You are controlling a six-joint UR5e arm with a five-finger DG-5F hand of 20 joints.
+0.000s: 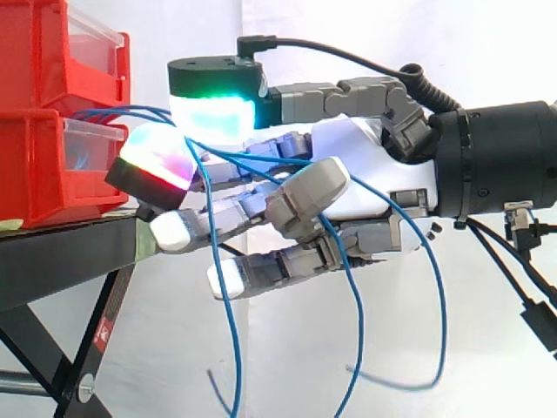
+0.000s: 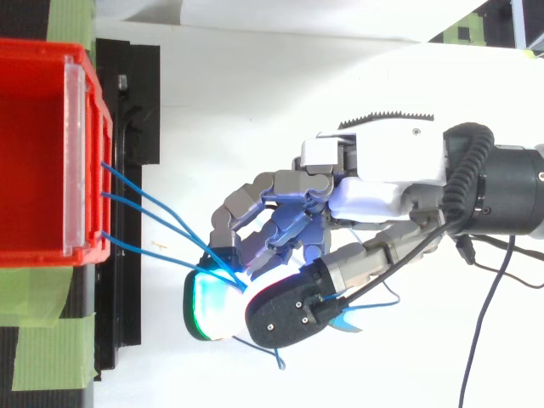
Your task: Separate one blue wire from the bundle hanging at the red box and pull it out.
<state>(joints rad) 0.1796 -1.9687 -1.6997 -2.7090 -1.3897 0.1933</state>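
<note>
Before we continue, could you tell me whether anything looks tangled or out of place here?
Yes: all three blue wires from the red box converge in the hand's pinch, and loops drape across its fingers, so none is separated yet.

You see glossy red plastic bins [image 1: 35,165], smooth plastic-sheathed blue wires [image 1: 233,340], a matt black metal stand [image 1: 61,252], and the hand [image 1: 348,148] with its shiny white shell and dull grey links.

The bins [image 1: 39,131] are red with clear fronts. The stand [image 1: 61,261] is black, patched with green tape [image 2: 47,297]. The wires [image 1: 228,300] are blue. The hand [image 1: 348,144] is white and grey; one pad [image 1: 213,115] glows green and cyan, another [image 1: 157,157] red, magenta and white.
</note>
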